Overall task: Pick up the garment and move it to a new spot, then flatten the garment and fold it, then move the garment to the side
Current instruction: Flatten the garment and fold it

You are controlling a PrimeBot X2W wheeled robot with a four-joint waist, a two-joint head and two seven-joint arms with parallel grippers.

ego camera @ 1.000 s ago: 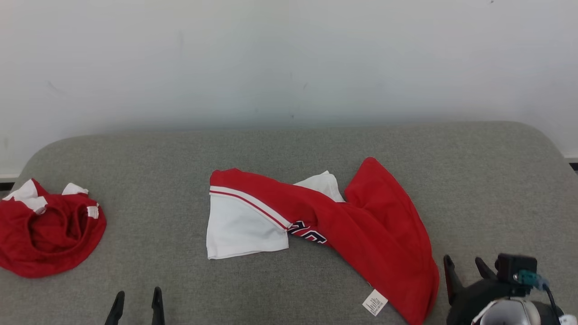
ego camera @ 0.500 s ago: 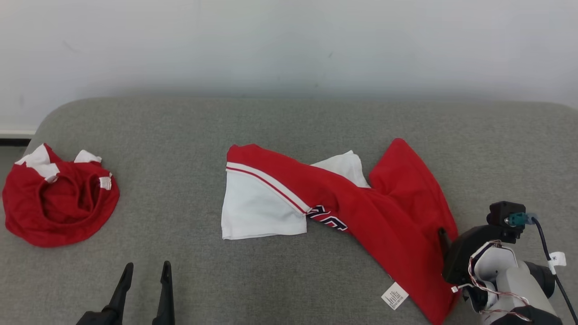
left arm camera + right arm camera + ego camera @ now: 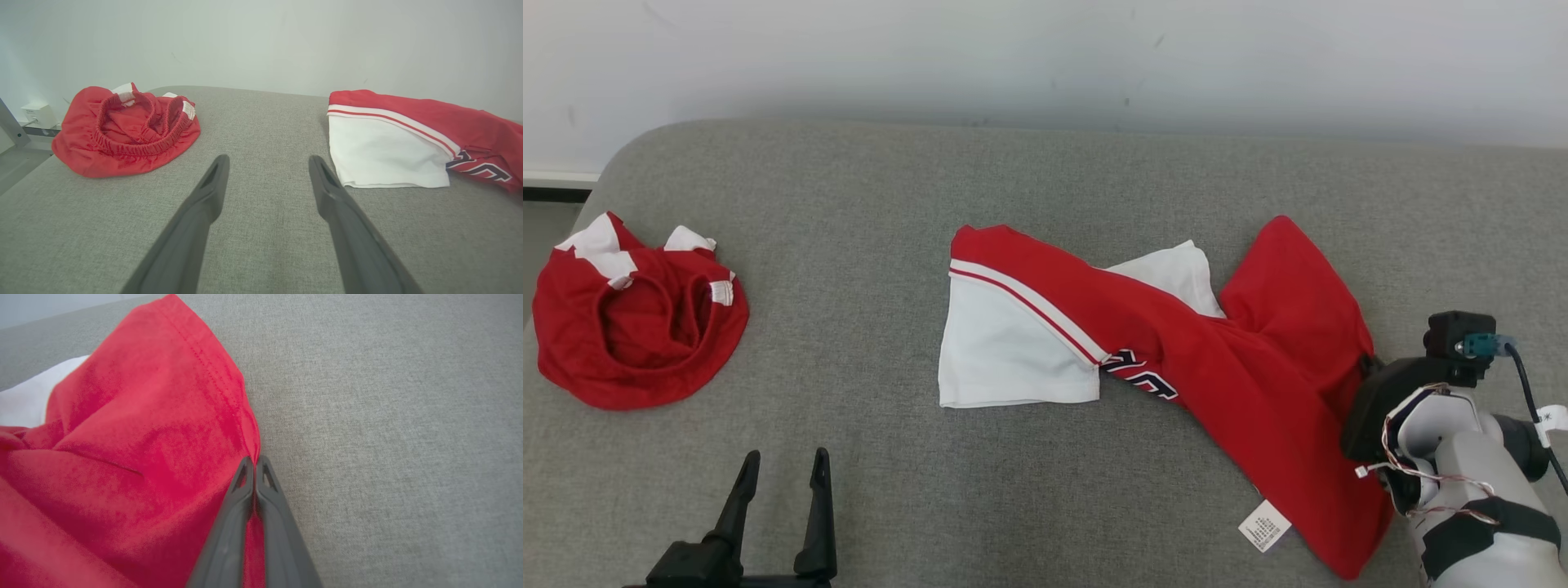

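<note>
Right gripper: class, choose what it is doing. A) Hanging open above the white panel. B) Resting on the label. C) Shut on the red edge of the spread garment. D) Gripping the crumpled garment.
C: the right gripper is closed, red cloth of the spread garment pinched between its fingers.

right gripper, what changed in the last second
The right gripper moved forward to the right edge of the garment and shut on it. The head camera also shifted. The left gripper stayed open and idle; the garment and the crumpled red cloth lie as before.
</note>
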